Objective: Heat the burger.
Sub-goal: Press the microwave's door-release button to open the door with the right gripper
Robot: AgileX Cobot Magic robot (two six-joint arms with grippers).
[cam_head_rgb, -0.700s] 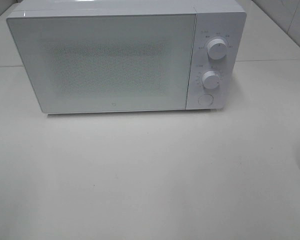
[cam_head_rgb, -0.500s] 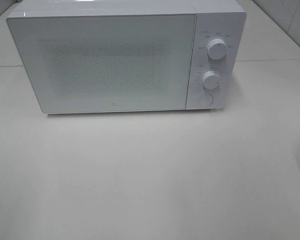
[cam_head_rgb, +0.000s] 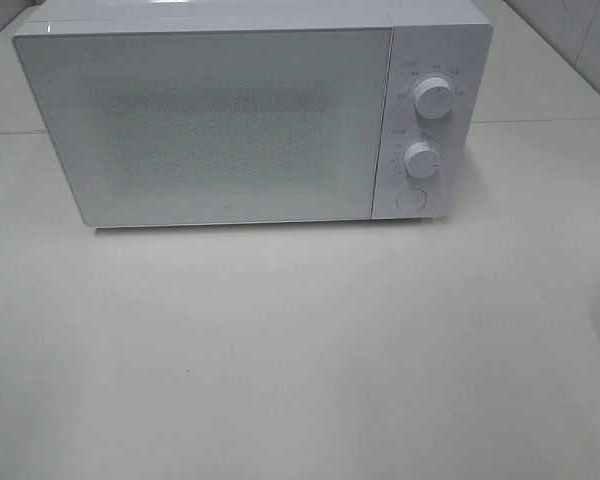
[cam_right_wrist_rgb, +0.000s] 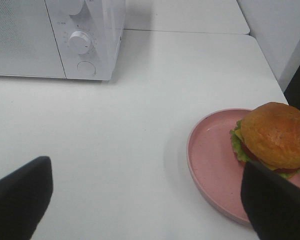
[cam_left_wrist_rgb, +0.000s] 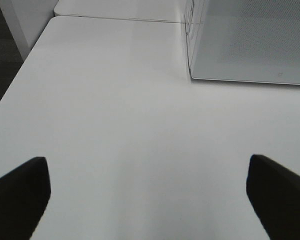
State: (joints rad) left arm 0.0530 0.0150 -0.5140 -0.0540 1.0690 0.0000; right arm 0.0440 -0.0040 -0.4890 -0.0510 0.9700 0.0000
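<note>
Gaping wide, left gripper and right gripper hold nothing; burger sits dome-up on plate.

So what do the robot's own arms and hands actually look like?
Only the tips show. The left end effector and right end effector each have two plain matt black fingers with blunt, slanted ends. Nothing else of the arms is in view: no cables, markings or casing.
</note>
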